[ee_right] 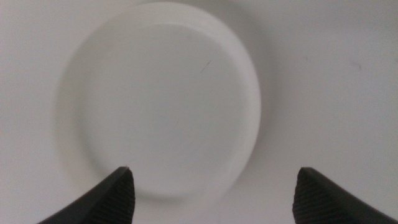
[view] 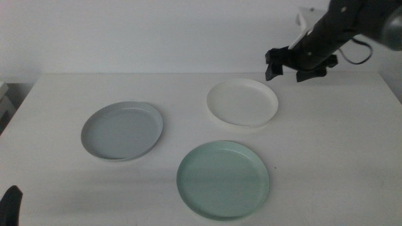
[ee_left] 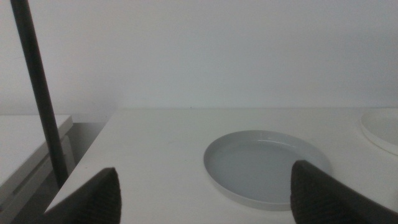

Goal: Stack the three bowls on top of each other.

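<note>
Nothing stacked yet; all three bowls lie apart on the white tabletop (view: 56, 125), each flat and empty; grey-blue bowl (view: 122, 131) toward the left side, white bowl (view: 242, 103) further back and right of centre, mint green bowl (view: 223, 179) nearest the camera, between the other two in the middle view; no bowl touches another, no rim overlaps. Right claw (view: 294, 64) hangs in the air above and just behind the far right rim of the white bowl, jaws spread wide, gripping nothing; its wrist view looks straight down on the white bowl (ee_right: 158, 102), both dark jaw tips apart at the frame edge, the bowl mostly between them; judged as lining up for a first pick on the white bowl's rim, contact not made. Left claw (view: 11, 204) waits raised at the near left corner, only a dark tip showing in the middle view; in its wrist view the jaws stand wide apart, empty, with the grey-blue bowl (ee_left: 266, 168) ahead on the tabletop and an edge of the white bowl (ee_left: 380, 132) at the side; a dark pole (ee_left: 38, 93) stands off the tabletop's edge. Progress judged at the very start: zero of two placements done; left to do: grip one bowl, set it into another, then add the third on top.
</note>
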